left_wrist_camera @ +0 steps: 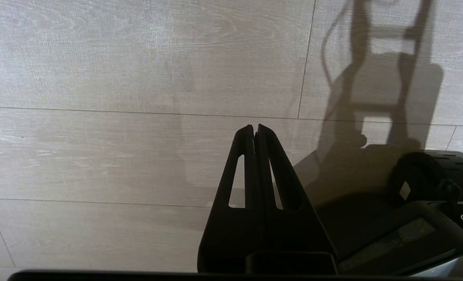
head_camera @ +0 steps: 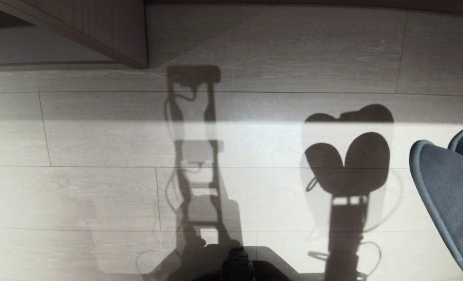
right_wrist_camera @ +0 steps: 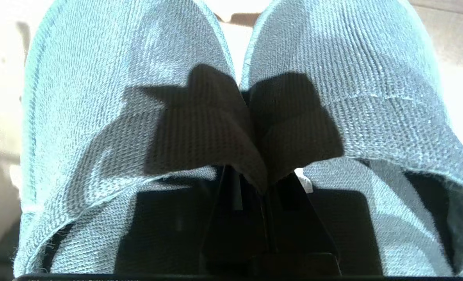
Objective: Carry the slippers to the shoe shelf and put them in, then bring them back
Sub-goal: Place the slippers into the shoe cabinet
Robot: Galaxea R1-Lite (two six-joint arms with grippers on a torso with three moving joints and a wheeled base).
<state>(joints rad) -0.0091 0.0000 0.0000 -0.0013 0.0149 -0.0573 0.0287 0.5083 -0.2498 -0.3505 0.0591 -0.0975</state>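
right claw (right_wrist_camera: 264,187): fingers pressed together on the inner edges of the slippers (right_wrist_camera: 231,117), both pinched side by side where their toe bands meet. in the right wrist view the pair fills the frame, toes pointing away from the camera, knit fabric reading grey-blue in strong light, with a dark shadow patch across the two bands just above the fingers.

head view: only the edge of the slippers (head_camera: 450,195) shows at the right border, two rounded blue-grey shapes raised above the floor (head_camera: 98,187). their shadow (head_camera: 348,164) lies on the pale wood-grain planks to the left of them, two lobes above a dark column shape. the right claw itself is not visible in this view.

left claw (left_wrist_camera: 255,128): fingers together, holding nothing, tips pointing down at bare floor planks; the robot base (left_wrist_camera: 430,183) sits just beside it. a ladder-like shadow of the robot's body (head_camera: 196,156) runs up the middle of the floor.

shoe shelf (head_camera: 59,39): grey-beige wood-grain panels at the upper left corner of the head view, well apart from the slippers. a bright band of light crosses the floor between them.
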